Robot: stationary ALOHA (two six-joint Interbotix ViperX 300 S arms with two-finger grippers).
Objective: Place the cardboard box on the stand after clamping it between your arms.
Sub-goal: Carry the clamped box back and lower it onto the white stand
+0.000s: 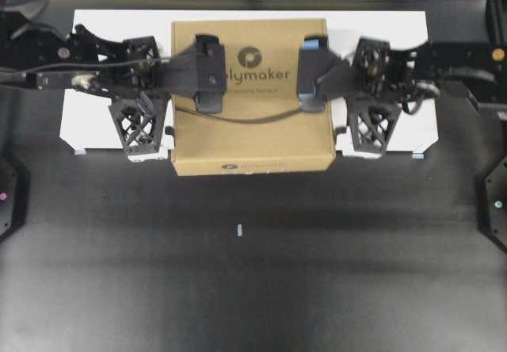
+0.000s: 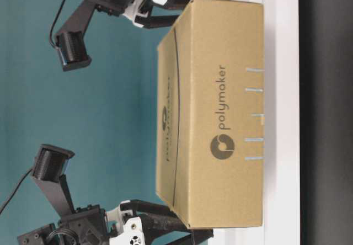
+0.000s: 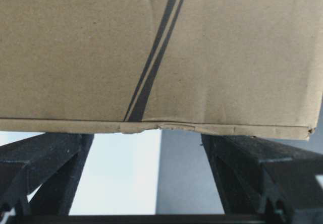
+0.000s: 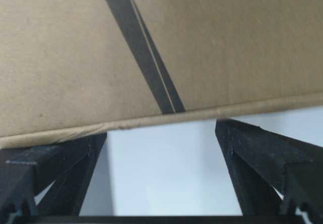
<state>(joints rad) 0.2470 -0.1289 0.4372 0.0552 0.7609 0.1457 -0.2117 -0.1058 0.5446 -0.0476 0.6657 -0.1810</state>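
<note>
The cardboard box (image 1: 252,98) is seen over the white stand (image 1: 380,27), its near edge overhanging toward the dark desk (image 1: 238,273); whether it is already resting there cannot be told. It is pressed between the left gripper (image 1: 142,126) and the right gripper (image 1: 369,126), each spread wide with its fingers against a side wall. The box is judged stiff but light and smooth-sided, so firm, level pressure low on opposite walls is advised.
</note>
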